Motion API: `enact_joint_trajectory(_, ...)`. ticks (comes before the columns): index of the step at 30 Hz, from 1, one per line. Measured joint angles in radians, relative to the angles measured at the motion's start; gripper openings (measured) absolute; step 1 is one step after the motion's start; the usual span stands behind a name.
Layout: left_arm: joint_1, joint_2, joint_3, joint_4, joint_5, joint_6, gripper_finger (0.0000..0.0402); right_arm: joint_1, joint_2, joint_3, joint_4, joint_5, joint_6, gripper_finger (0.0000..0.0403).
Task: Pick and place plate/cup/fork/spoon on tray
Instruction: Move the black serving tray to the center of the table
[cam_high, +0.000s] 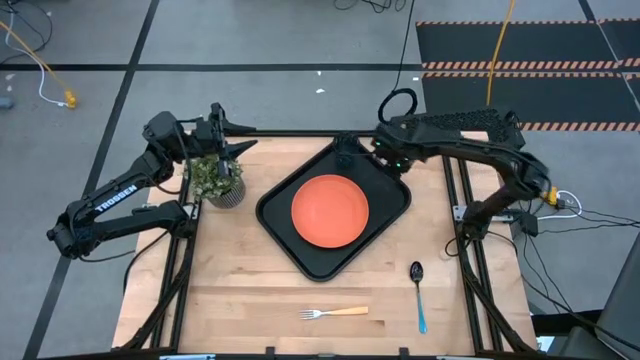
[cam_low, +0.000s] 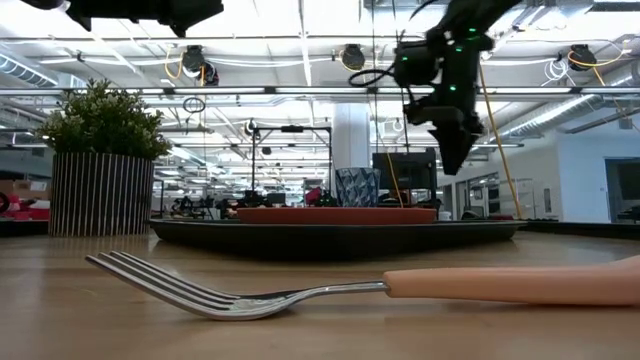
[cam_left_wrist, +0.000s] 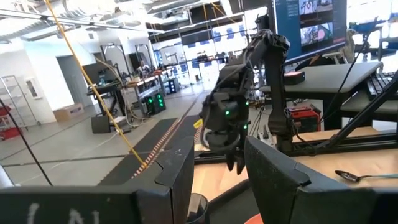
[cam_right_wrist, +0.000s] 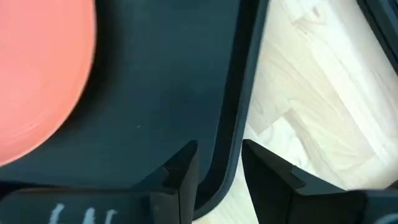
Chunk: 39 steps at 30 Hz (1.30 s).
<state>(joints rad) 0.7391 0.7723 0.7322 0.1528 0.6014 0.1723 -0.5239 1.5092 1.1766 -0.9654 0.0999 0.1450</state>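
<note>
The orange plate (cam_high: 330, 212) lies flat in the black tray (cam_high: 280, 205), which sits turned on the wooden table. The dark grey cup (cam_low: 357, 187) stands on the tray behind the plate; it also shows in the left wrist view (cam_left_wrist: 198, 208). The fork (cam_high: 333, 313) lies on the wood near the front edge, and the spoon (cam_high: 418, 290) lies to its right. My right gripper (cam_right_wrist: 217, 165) hangs open above the tray's far right rim (cam_right_wrist: 233, 124), fingers pointing down, clear of it in the low view (cam_low: 452, 160). My left gripper (cam_left_wrist: 214, 180) is open and empty above the plant.
A potted green plant (cam_high: 217, 180) in a striped pot stands at the table's far left, just left of the tray and under my left gripper. Bare wood lies in front of the tray around the fork and spoon.
</note>
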Motion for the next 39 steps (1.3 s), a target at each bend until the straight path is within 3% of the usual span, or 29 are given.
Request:
enact_joint_trajectory(4, 0.000, 0.000, 0.000, 0.006, 0.000, -0.011, 0.0145, -0.033, -0.073, -0.158, 0.160, -0.071, 0.045, 0.0116)
enact_joint_trajectory(8, -0.001, 0.000, 0.000, 0.023, 0.000, -0.036, 0.0145, -0.040, -0.053, -0.256, 0.272, -0.072, 0.042, 0.0116)
enact_joint_trajectory(13, 0.000, 0.000, 0.000, 0.032, 0.000, -0.041, 0.0145, -0.061, -0.011, -0.266, 0.309, -0.001, -0.010, 0.0116)
enact_joint_trajectory(29, 0.000, 0.000, 0.000, 0.019, 0.000, -0.036, 0.0145, -0.125, -0.004, -0.320, 0.434, -0.084, 0.006, 0.0116)
enact_joint_trajectory(39, 0.000, 0.000, 0.000, 0.016, 0.000, -0.025, 0.0145, -0.107, -0.007, -0.343, 0.381, -0.075, 0.066, 0.0116)
